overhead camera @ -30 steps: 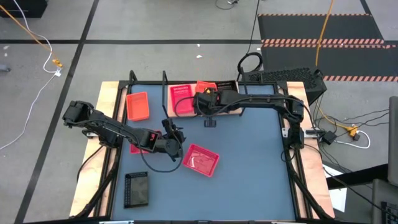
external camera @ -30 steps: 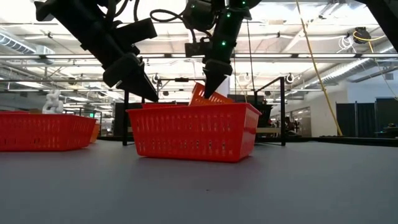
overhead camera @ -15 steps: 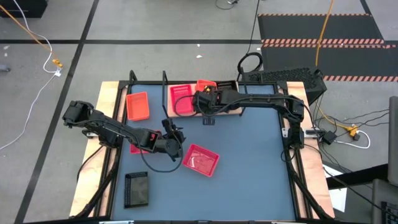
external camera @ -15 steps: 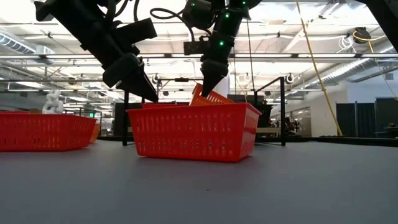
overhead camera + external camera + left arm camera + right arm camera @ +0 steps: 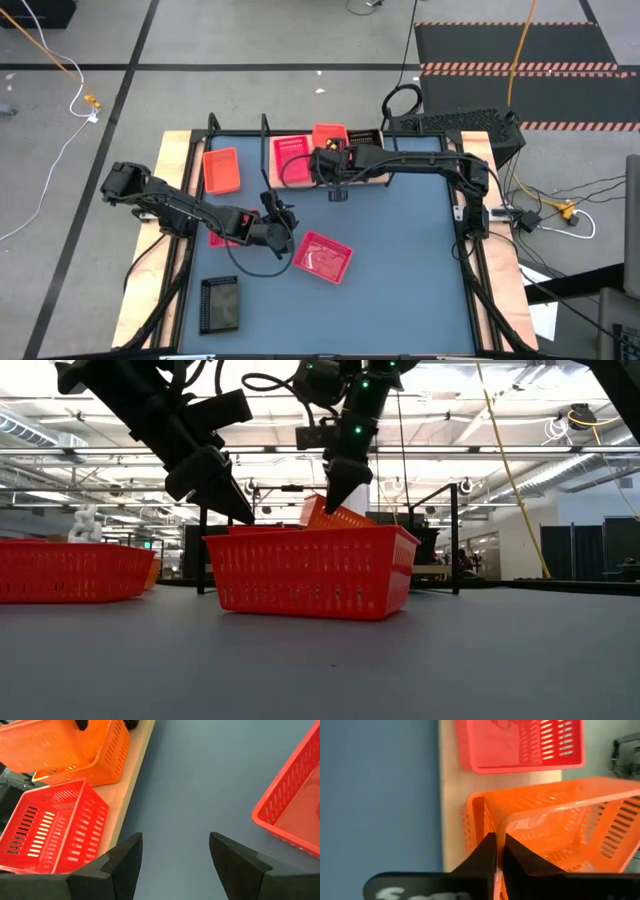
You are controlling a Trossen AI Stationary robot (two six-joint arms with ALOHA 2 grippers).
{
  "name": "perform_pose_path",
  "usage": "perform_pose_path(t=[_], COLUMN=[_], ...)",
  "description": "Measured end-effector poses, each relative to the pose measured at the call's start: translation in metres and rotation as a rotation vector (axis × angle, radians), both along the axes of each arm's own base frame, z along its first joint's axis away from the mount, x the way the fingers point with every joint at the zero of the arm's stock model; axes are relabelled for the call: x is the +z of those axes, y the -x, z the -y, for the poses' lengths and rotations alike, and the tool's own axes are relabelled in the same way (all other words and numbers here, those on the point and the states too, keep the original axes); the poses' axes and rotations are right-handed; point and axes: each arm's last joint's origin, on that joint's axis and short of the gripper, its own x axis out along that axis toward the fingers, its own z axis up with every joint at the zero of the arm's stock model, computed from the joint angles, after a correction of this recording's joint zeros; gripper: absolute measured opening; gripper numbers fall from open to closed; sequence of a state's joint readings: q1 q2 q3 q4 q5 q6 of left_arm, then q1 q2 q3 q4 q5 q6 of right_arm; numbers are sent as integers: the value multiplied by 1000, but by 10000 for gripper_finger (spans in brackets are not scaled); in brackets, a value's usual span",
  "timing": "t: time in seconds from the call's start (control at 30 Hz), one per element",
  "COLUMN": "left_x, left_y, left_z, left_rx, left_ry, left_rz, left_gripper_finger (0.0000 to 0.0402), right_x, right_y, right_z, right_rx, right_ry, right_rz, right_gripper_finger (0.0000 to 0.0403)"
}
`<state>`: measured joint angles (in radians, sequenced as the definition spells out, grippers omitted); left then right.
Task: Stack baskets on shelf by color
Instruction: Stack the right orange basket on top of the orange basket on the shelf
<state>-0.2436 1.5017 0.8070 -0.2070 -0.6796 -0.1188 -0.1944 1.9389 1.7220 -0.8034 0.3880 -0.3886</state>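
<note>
My right gripper (image 5: 333, 158) is over the wooden shelf (image 5: 385, 176) at the far edge, shut on a tilted orange basket (image 5: 330, 135). A pinkish-red basket (image 5: 291, 158) rests flat on the shelf beside it. Farther left sits another orange basket (image 5: 221, 170). My left gripper (image 5: 283, 224) hangs open above the blue tabletop, touching nothing. Just to its right lies a pinkish-red basket (image 5: 322, 257). A black basket (image 5: 220, 303) lies near the front left. My right gripper pinches the orange basket's near wall at its rim (image 5: 509, 823) between its two fingers. The fingers slant down from above, coming from the table's right side. The basket sits tilted with the held edge (image 5: 325, 512) raised; what its low side rests on is hidden.
A black wire frame (image 5: 265, 140) stands at the shelf's left end. Another pinkish-red basket (image 5: 218, 239) lies under the left arm. A dark basket (image 5: 364, 139) shows on the shelf behind the right gripper. Bare blue tabletop (image 5: 410, 260) spreads to the right.
The orange basket in my right gripper has turned squarer to the shelf and shifted slightly toward the far edge. In the low view its raised edge has swung a little to the left. My right wrist has tipped and rolled a bit. The left arm kept still.
</note>
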Motion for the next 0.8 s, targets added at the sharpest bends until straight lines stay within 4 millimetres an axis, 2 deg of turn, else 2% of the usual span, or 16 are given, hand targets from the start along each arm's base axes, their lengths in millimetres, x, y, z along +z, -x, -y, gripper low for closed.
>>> perform_pose_path(t=[0.2, 0.57, 0.8], left_x=[0, 0, 0], left_y=[0, -1, -1], left_z=[-3, -4, -4], left_rx=[10, 18, 18], left_ry=[0, 4, 4], left_rz=[0, 4, 3], left_gripper_finger=[232, 232, 232], right_x=[12, 10, 11], right_y=[-2, 6, 5], right_z=[1, 6, 5], right_rx=[8, -45, -22], right_ry=[12, -21, -13], right_rz=[15, -44, -45], right_gripper_finger=[5, 7, 42])
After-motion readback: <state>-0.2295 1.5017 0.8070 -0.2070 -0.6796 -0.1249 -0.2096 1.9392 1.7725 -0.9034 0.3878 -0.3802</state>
